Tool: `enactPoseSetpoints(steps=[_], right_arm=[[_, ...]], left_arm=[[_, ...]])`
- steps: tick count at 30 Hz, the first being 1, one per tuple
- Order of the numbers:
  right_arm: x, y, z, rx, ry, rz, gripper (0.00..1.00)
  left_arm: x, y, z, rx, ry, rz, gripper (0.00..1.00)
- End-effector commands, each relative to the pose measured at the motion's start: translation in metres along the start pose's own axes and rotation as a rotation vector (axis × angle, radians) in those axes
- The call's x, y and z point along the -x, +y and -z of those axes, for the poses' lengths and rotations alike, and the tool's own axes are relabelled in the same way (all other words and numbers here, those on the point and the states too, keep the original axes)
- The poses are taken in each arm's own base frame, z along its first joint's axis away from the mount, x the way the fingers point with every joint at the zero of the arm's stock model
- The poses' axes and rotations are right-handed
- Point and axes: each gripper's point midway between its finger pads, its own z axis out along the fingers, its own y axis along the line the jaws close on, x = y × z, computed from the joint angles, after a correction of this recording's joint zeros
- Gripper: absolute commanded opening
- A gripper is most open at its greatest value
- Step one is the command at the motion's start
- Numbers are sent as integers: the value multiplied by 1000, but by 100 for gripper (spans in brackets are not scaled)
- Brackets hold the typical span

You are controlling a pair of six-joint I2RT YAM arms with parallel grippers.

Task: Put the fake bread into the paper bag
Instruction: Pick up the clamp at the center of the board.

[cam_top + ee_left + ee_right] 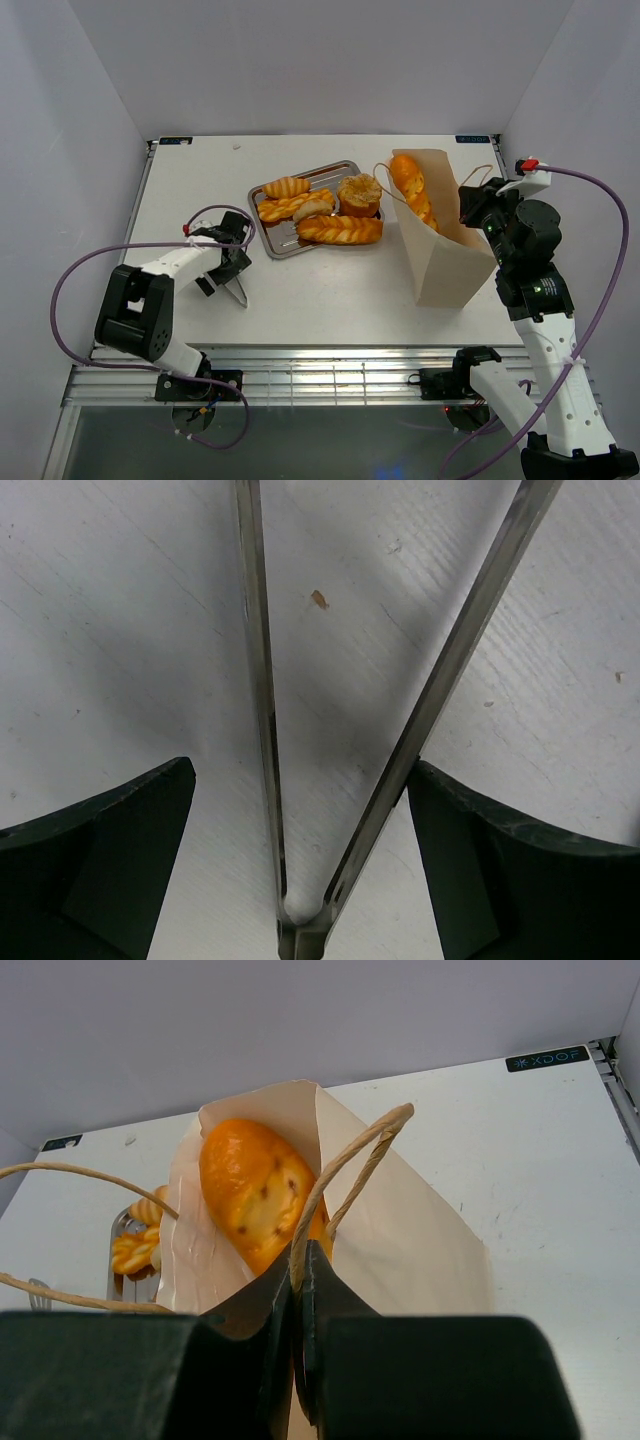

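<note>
Golden-orange and glossy, the long toy loaf (pixel 411 186) is the one pastry I see in the tall cream-beige paper bag (pixel 447 262). It leans inside with its rounded top just below the rim. Through the right wrist camera its crust shows a shiny glaze and a few dark speckles. The bag stands on the right side of the white worktop (pixel 340 295), just beside the silver metal tray (pixel 283 243). My right gripper (pixel 302 1260) is clenched at the bag's near rim, on a thin looped string handle (pixel 350 1175), with the string pinched between its fingers.

The rest of the fake bread (pixel 328 228) lies on the tray. A short twisted loaf (pixel 286 187) sits at the far left, with a longer twisted loaf (pixel 295 207) just nearer me. A round bun (pixel 359 192) with a ridged top is on the bag's side, and a braided loaf (pixel 352 232) lies along the near edge. Most have the same shiny orange finish.

My left gripper (pixel 300 770) is released, jaws spread wide and straddling the metal tongs (pixel 262 710). The tongs lie flat on the worktop left of the tray. The left finger is clear of the tongs; whether the right finger touches them I cannot tell.
</note>
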Motion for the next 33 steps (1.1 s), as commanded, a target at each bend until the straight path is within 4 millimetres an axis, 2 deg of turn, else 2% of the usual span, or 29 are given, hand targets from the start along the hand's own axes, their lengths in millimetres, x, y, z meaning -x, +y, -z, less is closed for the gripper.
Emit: enactPoseSetpoints(steps=[1, 7, 10, 17, 21, 25, 28, 30, 33], right_arm=[[4, 3, 1, 16, -19, 3, 8], [6, 3, 0, 14, -23, 3, 8], [7, 3, -1, 15, -23, 3, 8], [7, 5, -1, 22, -22, 1, 8], [7, 5, -1, 23, -23, -2, 8], [8, 6, 0, 25, -23, -8, 8], [9, 6, 1, 24, -25, -8, 8], [11, 7, 2, 23, -27, -8, 8], [12, 5, 1, 13, -27, -4, 8]], left_arm=[[21, -13, 2, -19, -59, 68, 98], [25, -23, -6, -11, -64, 39, 98], [18, -21, -13, 6, -46, 14, 97], [8, -19, -17, -29, -34, 12, 72], [11, -15, -12, -43, -54, 6, 60], [32, -14, 6, -76, -128, -12, 49], [48, -16, 23, -113, -175, -18, 46], [61, -20, 43, -175, -209, -42, 46], [79, -39, 82, -349, -255, -130, 47]])
